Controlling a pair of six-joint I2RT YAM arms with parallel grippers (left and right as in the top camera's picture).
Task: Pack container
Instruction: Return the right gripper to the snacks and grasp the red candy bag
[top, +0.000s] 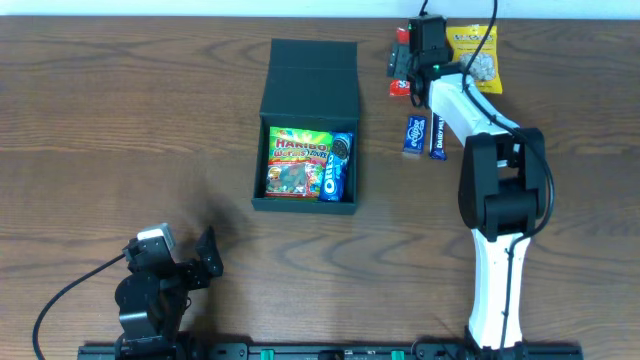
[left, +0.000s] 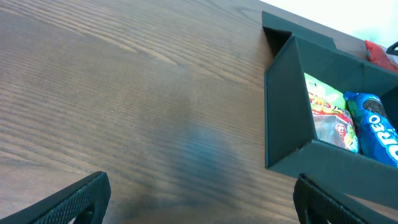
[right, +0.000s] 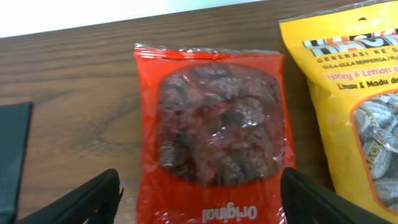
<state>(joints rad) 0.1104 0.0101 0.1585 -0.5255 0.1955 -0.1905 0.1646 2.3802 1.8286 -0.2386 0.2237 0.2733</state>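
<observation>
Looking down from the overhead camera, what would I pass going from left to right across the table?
left gripper → container, holding the Haribo packet then the Oreo packet → first blue packet → second blue packet → yellow sweets bag

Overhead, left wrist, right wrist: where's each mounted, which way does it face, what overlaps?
Overhead: above the table, looking straight down; both arms show.
Left wrist: low over the table, facing the container side-on; left gripper fingertips at the bottom corners.
Right wrist: looking down on the red packet and yellow packet; right gripper fingertips straddle the red one.
Shared: overhead also shows the container and both packets.
</observation>
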